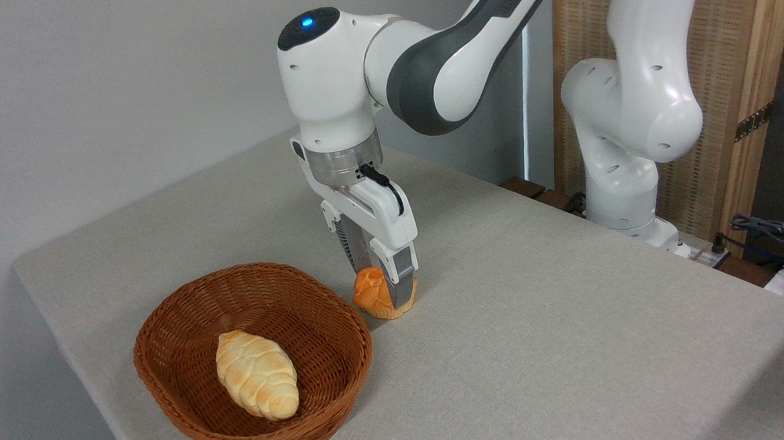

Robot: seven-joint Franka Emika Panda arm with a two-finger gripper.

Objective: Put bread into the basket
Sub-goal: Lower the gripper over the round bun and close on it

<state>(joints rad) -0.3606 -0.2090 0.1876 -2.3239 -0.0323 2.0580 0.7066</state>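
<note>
My open gripper (383, 289) straddles the bread (379, 293), bun on the table (538, 326) just beside the basket (189, 324) (loaf (256, 373) inside already), so a short lift clears the rim.

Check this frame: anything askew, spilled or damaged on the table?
Nothing stands out. The basket sits upright on the table with the braided loaf lying inside it. The bun is just outside the basket's rim, intact, with the gripper around it. Nothing is spilled or tipped over.
</note>
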